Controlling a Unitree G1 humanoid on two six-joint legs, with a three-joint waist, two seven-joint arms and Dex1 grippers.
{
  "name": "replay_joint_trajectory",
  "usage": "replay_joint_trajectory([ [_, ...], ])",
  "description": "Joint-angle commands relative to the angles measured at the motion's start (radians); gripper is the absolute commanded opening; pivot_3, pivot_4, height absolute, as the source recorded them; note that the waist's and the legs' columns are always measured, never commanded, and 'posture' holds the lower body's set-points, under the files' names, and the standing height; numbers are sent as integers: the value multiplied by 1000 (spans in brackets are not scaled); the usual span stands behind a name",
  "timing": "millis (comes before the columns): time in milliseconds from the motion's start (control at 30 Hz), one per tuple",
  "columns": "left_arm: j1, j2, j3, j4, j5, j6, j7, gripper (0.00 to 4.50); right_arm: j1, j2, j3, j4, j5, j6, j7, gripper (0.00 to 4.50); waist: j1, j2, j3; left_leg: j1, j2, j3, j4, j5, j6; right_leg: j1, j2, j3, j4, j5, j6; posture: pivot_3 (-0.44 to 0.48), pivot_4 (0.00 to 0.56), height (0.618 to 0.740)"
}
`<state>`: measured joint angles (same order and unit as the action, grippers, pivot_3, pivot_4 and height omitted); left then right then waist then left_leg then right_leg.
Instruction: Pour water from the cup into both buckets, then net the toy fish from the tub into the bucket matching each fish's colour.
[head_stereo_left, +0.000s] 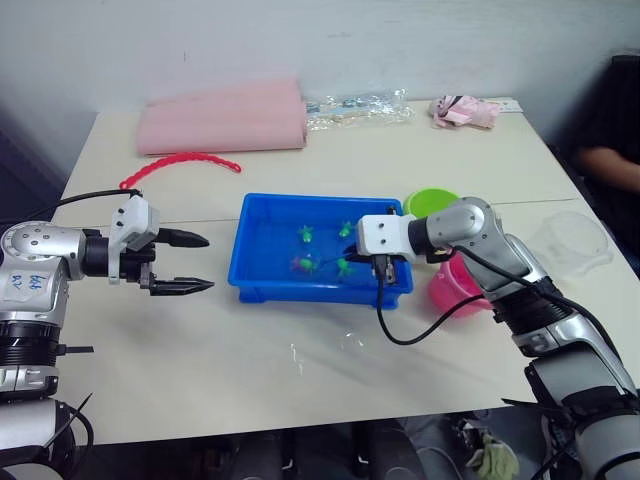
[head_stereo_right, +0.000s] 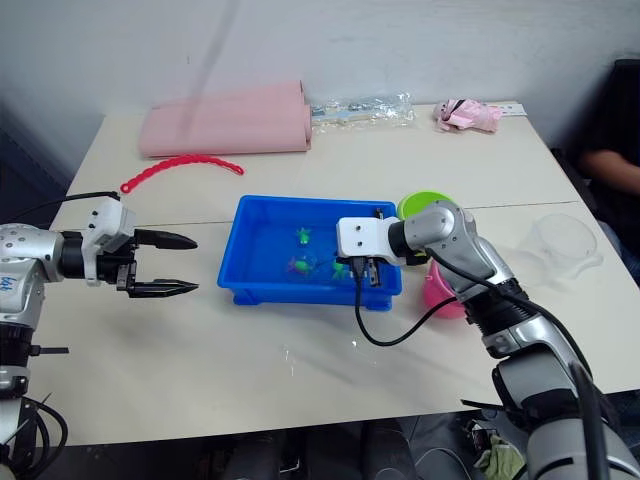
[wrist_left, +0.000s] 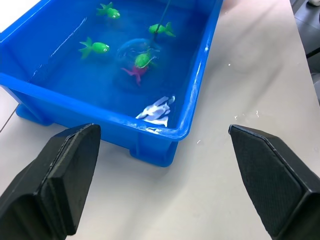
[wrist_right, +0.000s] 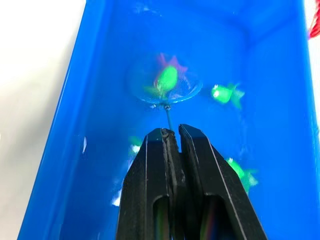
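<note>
Your right gripper (wrist_right: 170, 134) pinches the net (wrist_right: 165, 82) mid-frame over a green fish (wrist_right: 166, 77) in the tub (wrist_right: 60, 150); left gripper (head_stereo_left: 185, 262) gapes wide

1. The tub (wrist_left: 150, 137) is glossy blue plastic.
2. My left pincer (wrist_left: 165, 185) has matt black fingers (wrist_left: 65, 175).
3. The net (wrist_right: 165, 85) is sheer mesh.
4. The bench (head_stereo_left: 300, 370) looks smooth and pale.
5. The green fish (wrist_left: 95, 47) are shiny plastic.

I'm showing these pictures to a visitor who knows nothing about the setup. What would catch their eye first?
The bright blue tub in the middle of the table, with small green toy fish in it. The right gripper is shut on the net, whose hoop sits over a green and a pink fish. Beside the tub, towards the robot's right, stand the lime green bucket and the pink bucket; the left gripper hangs open on the tub's other side.
</note>
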<state>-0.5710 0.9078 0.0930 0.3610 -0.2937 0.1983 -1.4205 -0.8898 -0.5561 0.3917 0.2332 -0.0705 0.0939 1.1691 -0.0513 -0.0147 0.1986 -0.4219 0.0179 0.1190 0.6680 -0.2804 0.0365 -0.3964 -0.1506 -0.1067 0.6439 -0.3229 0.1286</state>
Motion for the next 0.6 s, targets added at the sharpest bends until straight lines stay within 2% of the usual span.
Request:
replay_joint_trajectory([
  [33,-14,15,22,-25,-23,-1,1,4460,-38,0,-55,-35,29,9,-3,0,0,0,0,0,0,0,0,0,0,0,0,0,0,0,0,0,150,740],
  [600,-42,-1,9,9,-13,-24,3,4460,-42,-42,-149,5,69,96,-27,0,11,0,0,0,0,0,0,0,0,0,0,0,0,0,0,0,150,740],
])
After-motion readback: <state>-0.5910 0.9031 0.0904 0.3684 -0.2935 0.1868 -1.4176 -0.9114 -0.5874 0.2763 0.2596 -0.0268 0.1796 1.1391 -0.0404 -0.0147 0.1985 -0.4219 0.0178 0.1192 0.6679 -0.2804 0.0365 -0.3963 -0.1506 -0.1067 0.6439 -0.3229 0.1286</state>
